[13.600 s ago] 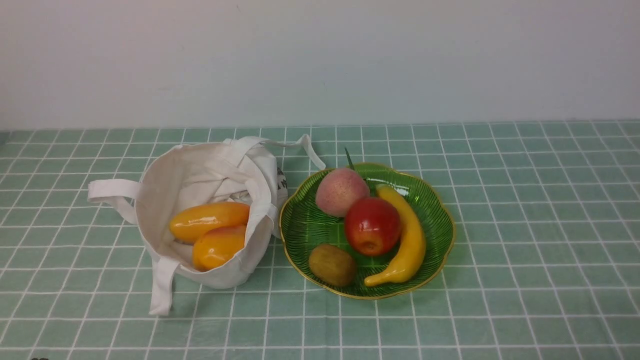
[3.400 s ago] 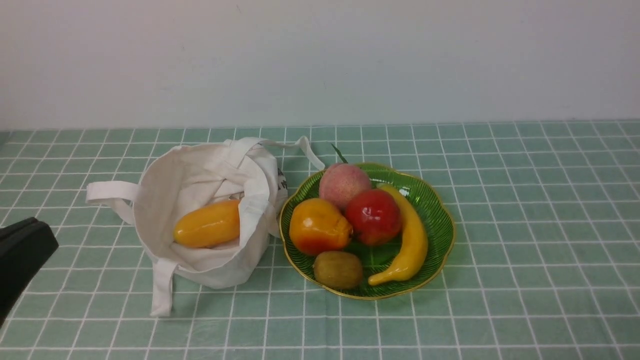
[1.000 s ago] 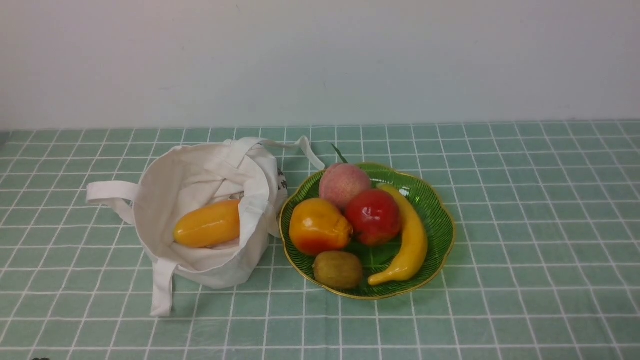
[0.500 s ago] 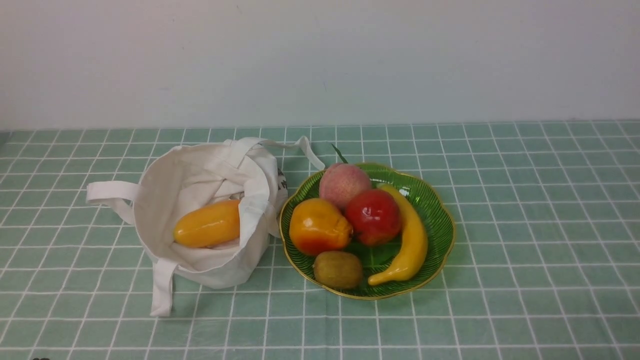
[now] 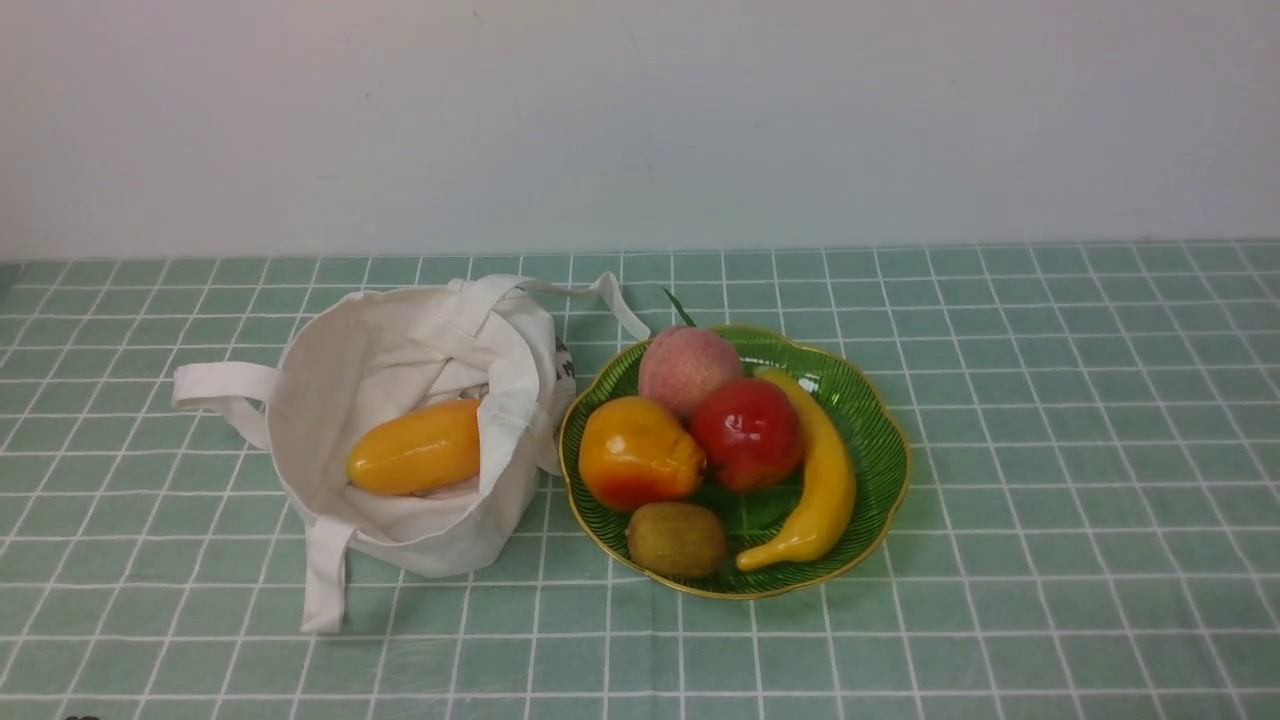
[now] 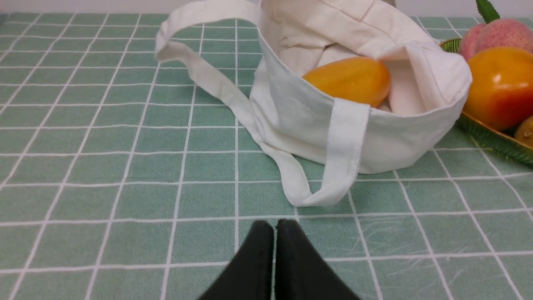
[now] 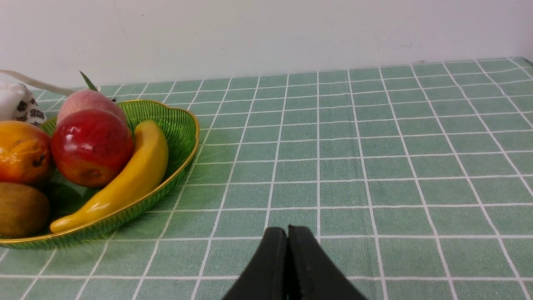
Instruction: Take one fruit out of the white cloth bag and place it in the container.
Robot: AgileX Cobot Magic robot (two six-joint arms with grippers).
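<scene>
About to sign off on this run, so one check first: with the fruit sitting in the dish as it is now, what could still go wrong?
1. The fruit leans on the apple near the dish rim, so a bump might roll it out.
2. The bag touches the dish; tugging it could shift the dish.
3. Both end effectors, left and right, sit shut and low over the table, so a careless move might snag the strap.

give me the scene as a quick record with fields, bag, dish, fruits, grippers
bag: open, left of the dish, handles loose on the cloth
in bag: one long yellow-orange fruit
dish: green, gold rim, beside the bag
in dish: fruit, red apple, peach, banana, kiwi
left gripper: jaws shut, empty, low over the tablecloth short of the bag
right gripper: jaws shut, empty, to the side of the dish
task state: fruit sits in the dish, out of the bag
</scene>
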